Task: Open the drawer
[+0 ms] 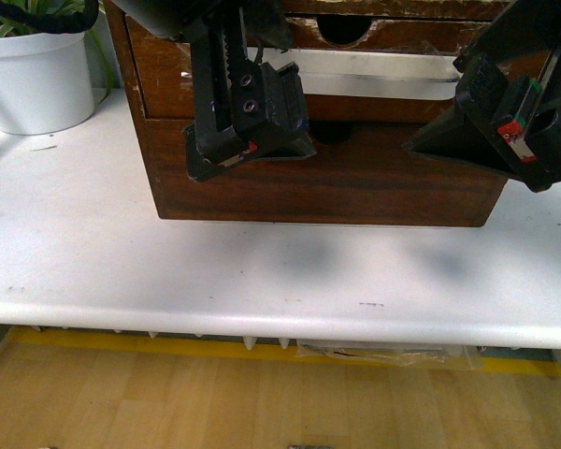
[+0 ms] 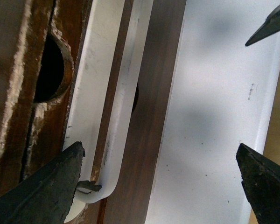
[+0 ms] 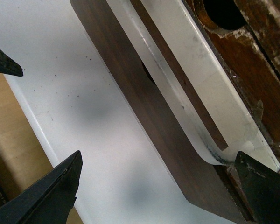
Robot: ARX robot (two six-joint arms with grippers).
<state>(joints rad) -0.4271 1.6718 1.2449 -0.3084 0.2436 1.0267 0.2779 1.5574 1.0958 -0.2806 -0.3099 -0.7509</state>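
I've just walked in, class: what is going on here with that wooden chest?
Both robot arms are up against the dark brown wooden drawer with the half-round notch, above the white table. The left gripper and right gripper are both open, jaws wide apart, one near each end of the long white plastic handle. Neither is closed on it, so the pull does not seem to have begun.

Appears to be a robot test lab: plain white worktable (image 1: 262, 271), yellow marking tape (image 1: 168, 344) along the wood-look floor (image 1: 215, 402) below, white plant pot (image 1: 37, 79) and worn wooden drawer chest (image 1: 327, 192) on top.
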